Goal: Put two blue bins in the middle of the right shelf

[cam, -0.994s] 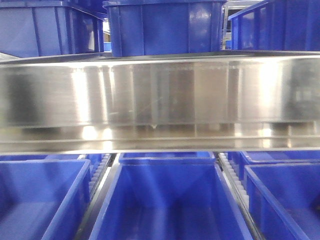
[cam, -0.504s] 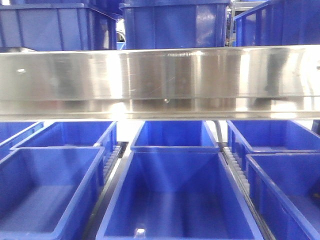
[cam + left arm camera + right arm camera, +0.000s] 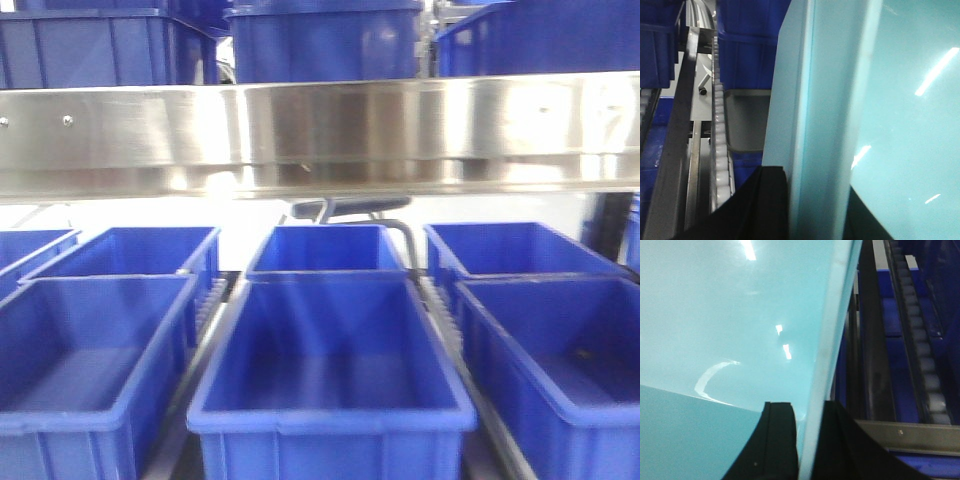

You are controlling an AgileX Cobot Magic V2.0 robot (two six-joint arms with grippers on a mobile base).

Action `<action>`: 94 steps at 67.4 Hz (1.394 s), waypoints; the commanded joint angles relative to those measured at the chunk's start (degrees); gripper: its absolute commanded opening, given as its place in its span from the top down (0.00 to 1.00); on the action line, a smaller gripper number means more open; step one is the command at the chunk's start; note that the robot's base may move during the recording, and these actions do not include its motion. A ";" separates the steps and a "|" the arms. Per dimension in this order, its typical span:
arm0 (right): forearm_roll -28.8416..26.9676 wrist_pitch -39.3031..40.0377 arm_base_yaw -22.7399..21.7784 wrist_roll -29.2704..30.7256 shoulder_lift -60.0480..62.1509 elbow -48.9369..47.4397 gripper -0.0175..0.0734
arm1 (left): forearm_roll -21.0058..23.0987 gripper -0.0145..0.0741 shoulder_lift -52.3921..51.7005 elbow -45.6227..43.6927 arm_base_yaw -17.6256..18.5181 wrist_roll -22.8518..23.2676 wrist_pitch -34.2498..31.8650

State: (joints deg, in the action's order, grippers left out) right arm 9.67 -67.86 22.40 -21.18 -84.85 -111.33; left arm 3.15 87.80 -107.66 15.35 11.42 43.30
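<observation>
Wrist views: the left gripper (image 3: 815, 212) has its black fingers (image 3: 767, 200) on either side of a pale cyan wall and pressed against it, so it is clamped on the held bin (image 3: 900, 100). The right gripper (image 3: 810, 440) is the same, with dark fingers (image 3: 780, 435) straddling the rim of the held bin (image 3: 730, 315) and closed on it. Light streaks reflect off the wall in both views.

Just left of the wall in the left wrist view runs a white roller track (image 3: 720, 150), with dark blue crates (image 3: 747, 30) beyond it. In the right wrist view a second roller track (image 3: 920, 340) runs to the right.

Front view: a steel shelf beam (image 3: 320, 135) spans the frame, with upper bins (image 3: 325, 40) above it. Below it, open blue bins (image 3: 330, 380) sit in near and far rows. None of them is the one being gripped.
</observation>
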 commanded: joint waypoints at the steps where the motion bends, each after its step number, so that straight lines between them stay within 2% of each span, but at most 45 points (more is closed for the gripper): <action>1: -3.88 4.04 0.44 0.81 0.42 -0.56 0.98 | 5.08 0.96 -0.78 -1.17 0.60 2.12 -8.86; 94: -3.88 4.04 0.44 0.81 0.42 -0.56 0.98 | 5.08 0.96 -0.78 -1.17 0.60 2.12 -8.86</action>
State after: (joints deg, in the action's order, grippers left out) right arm 9.47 -68.95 22.40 -21.41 -84.95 -111.33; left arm 3.35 87.93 -107.66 15.35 11.86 45.07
